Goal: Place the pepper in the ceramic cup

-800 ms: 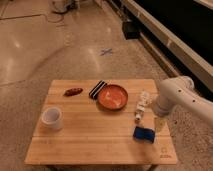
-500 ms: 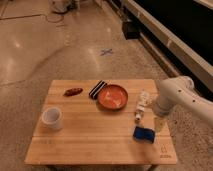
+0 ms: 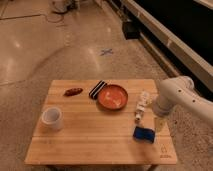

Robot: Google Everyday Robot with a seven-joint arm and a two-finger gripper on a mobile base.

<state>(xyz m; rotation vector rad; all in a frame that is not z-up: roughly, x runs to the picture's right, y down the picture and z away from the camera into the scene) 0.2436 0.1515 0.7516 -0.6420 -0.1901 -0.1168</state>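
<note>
Hazard: tool (image 3: pixel 139 114) open and empty over tabletop (image 3: pixel 100 136) right side; crossing to pepper (image 3: pixel 73 91) may clip orange bowl (image 3: pixel 112 97)

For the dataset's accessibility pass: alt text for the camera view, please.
The open gripper hangs over the right side of the wooden table, near a blue object. The pepper lies back left beside a striped block and orange bowl; the ceramic cup stands front left.
</note>
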